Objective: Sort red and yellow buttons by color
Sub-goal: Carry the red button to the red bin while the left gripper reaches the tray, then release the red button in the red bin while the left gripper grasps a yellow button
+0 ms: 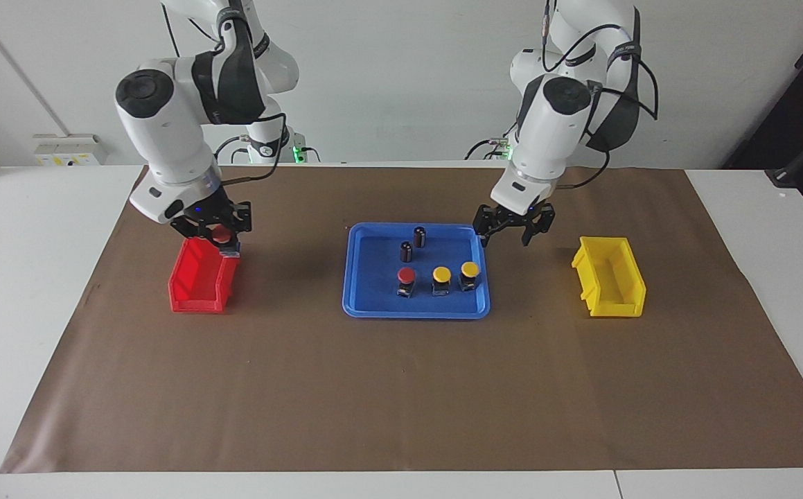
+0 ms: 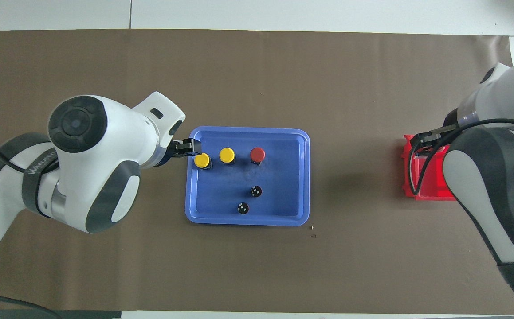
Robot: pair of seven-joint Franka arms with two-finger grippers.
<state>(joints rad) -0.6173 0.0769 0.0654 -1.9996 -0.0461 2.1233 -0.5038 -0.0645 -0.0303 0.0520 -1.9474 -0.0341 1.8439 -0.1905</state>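
Right hand (image 1: 215, 234) clamped on a red button (image 1: 222, 236) over the red bin (image 1: 197, 284), left hand (image 1: 514, 227) apart by the blue tray (image 1: 359, 277); buttons look light and rigid with slick domes, so grip the squarish body.

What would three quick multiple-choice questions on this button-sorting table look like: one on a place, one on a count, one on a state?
1. Where is the right claw?
A. over the red bin
B. over the yellow bin
C. over the blue tray

2. How many yellow buttons stand on the tray?
A. one
B. two
C. three

3. What does the right claw hold?
A. nothing
B. a dark cylinder
C. a red button

Answers: 1 A, it hangs at the red bin's edge farther from the robots. 2 B, yellow caps and stand side by side. 3 C, a red cap shows between its fingers.
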